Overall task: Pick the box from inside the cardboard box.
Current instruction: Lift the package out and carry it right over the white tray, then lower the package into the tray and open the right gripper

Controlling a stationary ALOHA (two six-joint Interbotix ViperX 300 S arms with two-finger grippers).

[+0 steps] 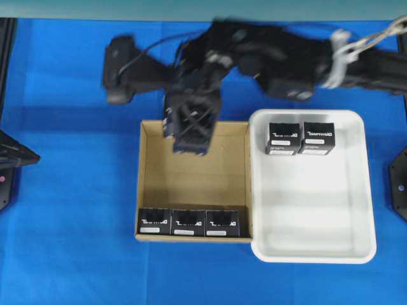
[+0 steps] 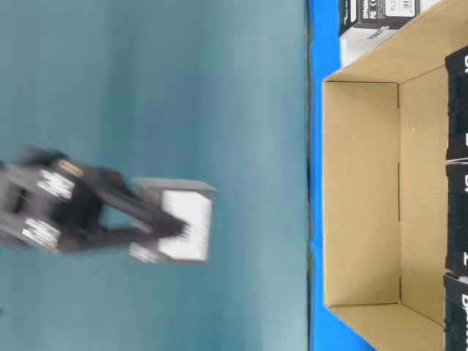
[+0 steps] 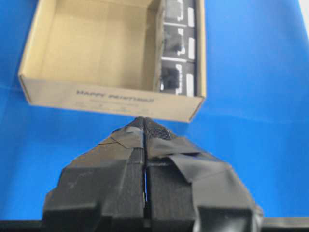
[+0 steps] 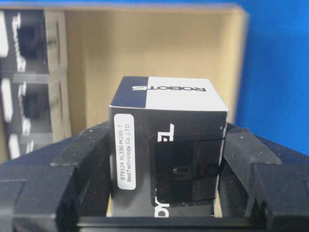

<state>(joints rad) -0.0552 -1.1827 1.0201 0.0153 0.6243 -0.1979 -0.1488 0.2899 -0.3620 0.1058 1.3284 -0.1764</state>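
Right end effector (image 4: pixel 164 169): gripping the box (image 4: pixel 169 145), pads pressing both its sides.
Left end effector (image 3: pixel 145 145): held still, closed and empty, well off to the left of the cardboard box (image 3: pixel 111 99).
Neighbours: three black boxes (image 1: pixel 189 222) lining the carton's near wall; two more (image 1: pixel 299 138) resting in the white tray (image 1: pixel 311 254) beside it.
Blur: arm smearing overhead.
Position: held box hanging above the carton's far end.

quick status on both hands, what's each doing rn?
Left hand: closed, holding nothing.
Right hand: closed on a black box, above the cardboard box.
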